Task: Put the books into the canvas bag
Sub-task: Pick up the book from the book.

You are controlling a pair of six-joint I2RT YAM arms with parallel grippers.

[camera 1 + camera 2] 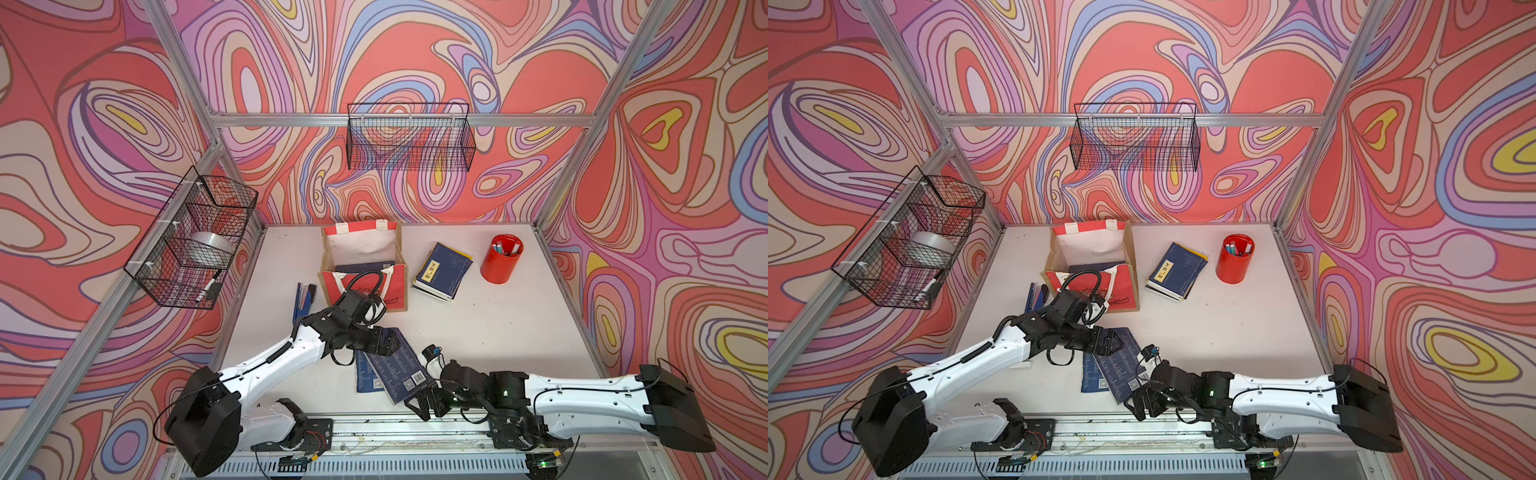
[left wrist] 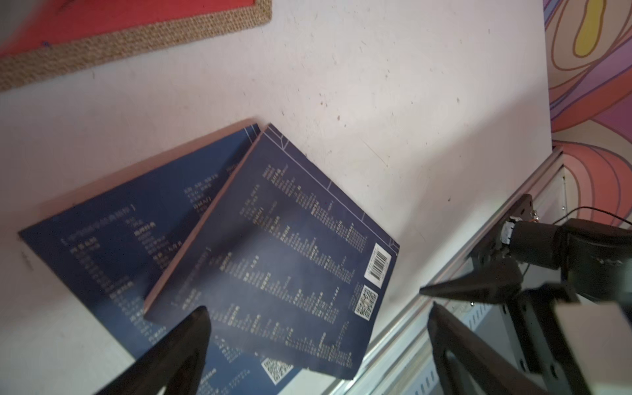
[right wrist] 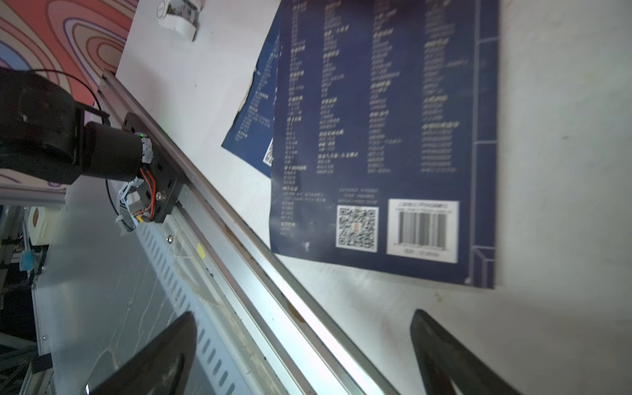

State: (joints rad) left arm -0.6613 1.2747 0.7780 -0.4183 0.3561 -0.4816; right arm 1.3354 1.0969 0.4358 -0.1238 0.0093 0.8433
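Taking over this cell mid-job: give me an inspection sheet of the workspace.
Surface: white table, lightly speckled.
Job's things: canvas bag upright, a book inside; stack of books beside it; two overlapping books backs up at the front edge.
Clutter: red pen cup, blue stapler.
Grippers: left gripper open over the front books; right gripper open, empty, beside them.
Cables: black cable looping off the left wrist.
Surroundings: two wire baskets; one holds a tape roll and marker.
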